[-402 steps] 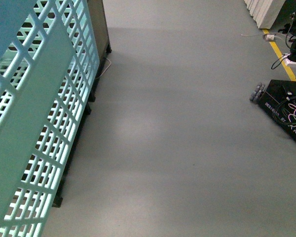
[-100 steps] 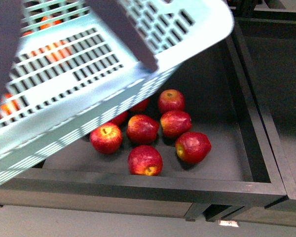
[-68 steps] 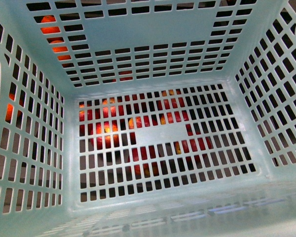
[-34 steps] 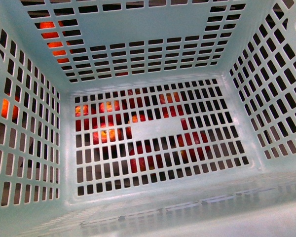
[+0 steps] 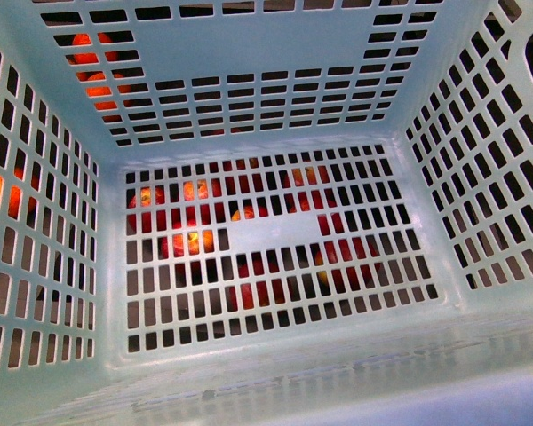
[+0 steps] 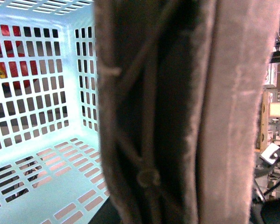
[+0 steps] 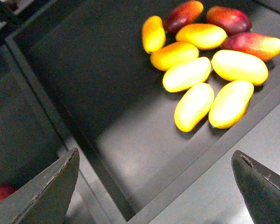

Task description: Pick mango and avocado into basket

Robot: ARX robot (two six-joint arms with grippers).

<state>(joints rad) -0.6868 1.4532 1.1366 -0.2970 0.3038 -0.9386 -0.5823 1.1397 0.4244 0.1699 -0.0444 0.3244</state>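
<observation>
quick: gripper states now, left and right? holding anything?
Left gripper: cannot be told; the basket handle fills the left wrist view and hides the jaws.
Right gripper: open, jaws wide apart, holding nothing.

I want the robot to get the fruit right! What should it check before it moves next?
1. Basket has room: ok, nothing inside; red apples show only through its floor slots.
2. Right gripper open and empty: ok, fingers wide apart.
3. Mangoes in sight: ok, lying in a black bin in the right wrist view.
4. Avocado in sight: not ok, none in any view.
5. Left gripper's hold on the handle: cannot tell, handle fills the left wrist view, no fingers visible.
</observation>
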